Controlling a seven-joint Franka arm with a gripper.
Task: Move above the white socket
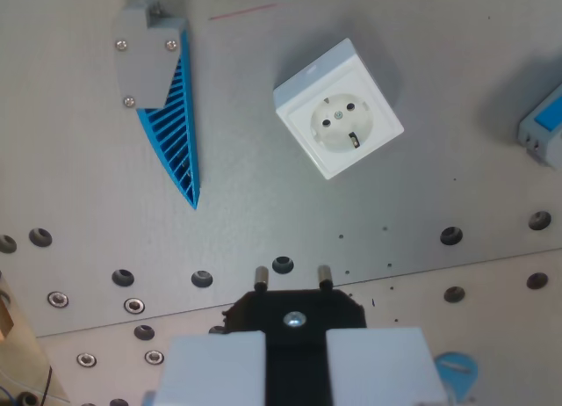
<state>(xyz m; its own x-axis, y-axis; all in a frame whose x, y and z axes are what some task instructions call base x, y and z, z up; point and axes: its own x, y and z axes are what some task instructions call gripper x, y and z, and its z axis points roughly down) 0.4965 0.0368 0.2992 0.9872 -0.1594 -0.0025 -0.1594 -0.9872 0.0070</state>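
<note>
Wrist view, looking down past the tool onto a pale grey metal table (79,186) drilled with rows of screw holes; at the bottom centre sits the gripper (291,276), two pale square fingers with a black plug with a bright screw in it between them; two small metal pins stick up from the plug's top edge, side by side with a narrow gap between them; these are the plug's pins, not the fingertips; the plug is held between the two pale fingers

The white socket (338,109) lies flat on the table, face up, in the upper middle of the frame; it is a square box turned like a diamond, with a round recess holding two pin holes; it lies well apart from the gripper, up the frame and somewhat toward the wrist view's right; bare table lies between the two; judged from this, the coming move calls for travel forward, away from the bottom edge, with a slight shift to the wrist view's right

To the wrist view's left lies a grey bracket on a blue ribbed wedge (171,116); at the right edge, cut off, a blue and white part (544,125); both sit clear of the direct line to the socket
</note>
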